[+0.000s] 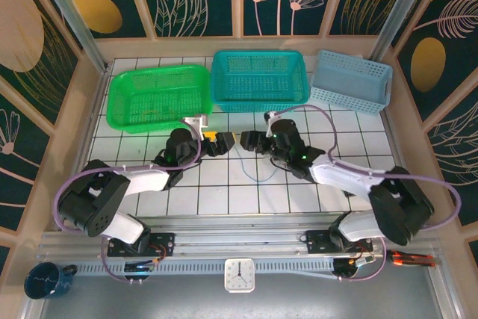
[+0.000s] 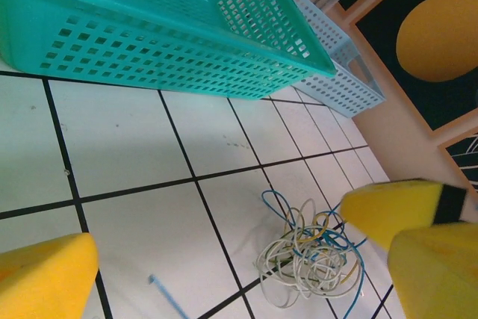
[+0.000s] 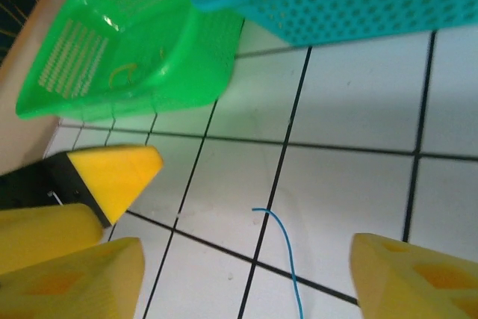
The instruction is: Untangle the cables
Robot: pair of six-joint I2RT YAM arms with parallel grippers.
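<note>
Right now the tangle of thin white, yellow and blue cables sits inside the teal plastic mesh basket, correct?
No. The tangle of thin cables lies on the white tiled table, outside the teal plastic mesh basket. The left wrist view shows it.

White tiled worktop with three baskets and loose wires

The worktop [image 1: 224,193] carried a green basket [image 1: 157,72], a teal basket [image 1: 258,55] and a pale blue basket [image 1: 351,84] side by side along its far edge; nearer the middle, the cables [image 2: 310,255] lay in a loose tangle on the tiles.
</note>
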